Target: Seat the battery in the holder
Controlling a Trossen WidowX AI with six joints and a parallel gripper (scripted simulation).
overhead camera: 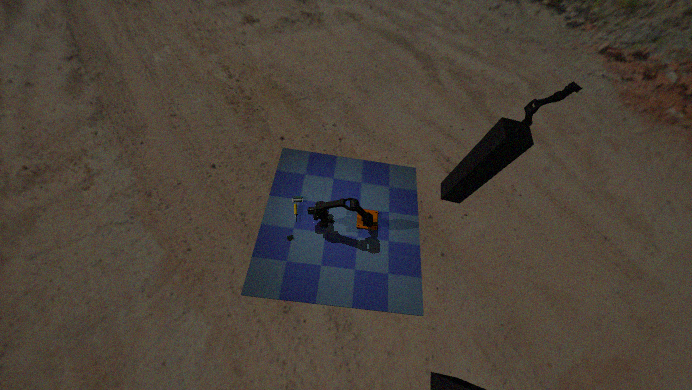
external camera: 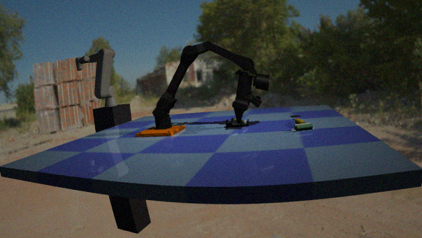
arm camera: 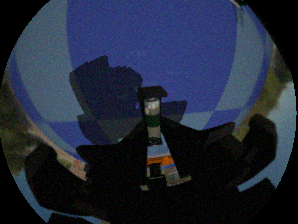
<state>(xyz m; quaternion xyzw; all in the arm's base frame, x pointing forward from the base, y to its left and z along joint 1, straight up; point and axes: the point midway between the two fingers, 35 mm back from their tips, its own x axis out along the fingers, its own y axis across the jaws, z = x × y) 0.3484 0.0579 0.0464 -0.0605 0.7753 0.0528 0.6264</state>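
The battery (arm camera: 153,120), pale with a green band, lies lengthwise between the fingers in the wrist view. The dark holder (external camera: 229,124) (arm camera: 152,92) stands on the checkered table top; its end wall shows just beyond the battery's far end in the wrist view. My gripper (external camera: 239,121) (arm camera: 152,119) points down at the holder and is shut on the battery, low over or in the holder. The fingers and the dim light hide most of the holder's inside. The spring, and whether the battery lies fully flat or under the lip, cannot be made out.
A green and white cylinder (overhead camera: 297,199) (external camera: 303,126) and a yellow piece (overhead camera: 295,210) (external camera: 299,121) lie together beyond the holder from my orange base (overhead camera: 361,220) (external camera: 158,132). A small dark piece (overhead camera: 290,238) (external camera: 295,116) lies near them. Another arm (overhead camera: 555,96) (external camera: 104,76) stands off the table.
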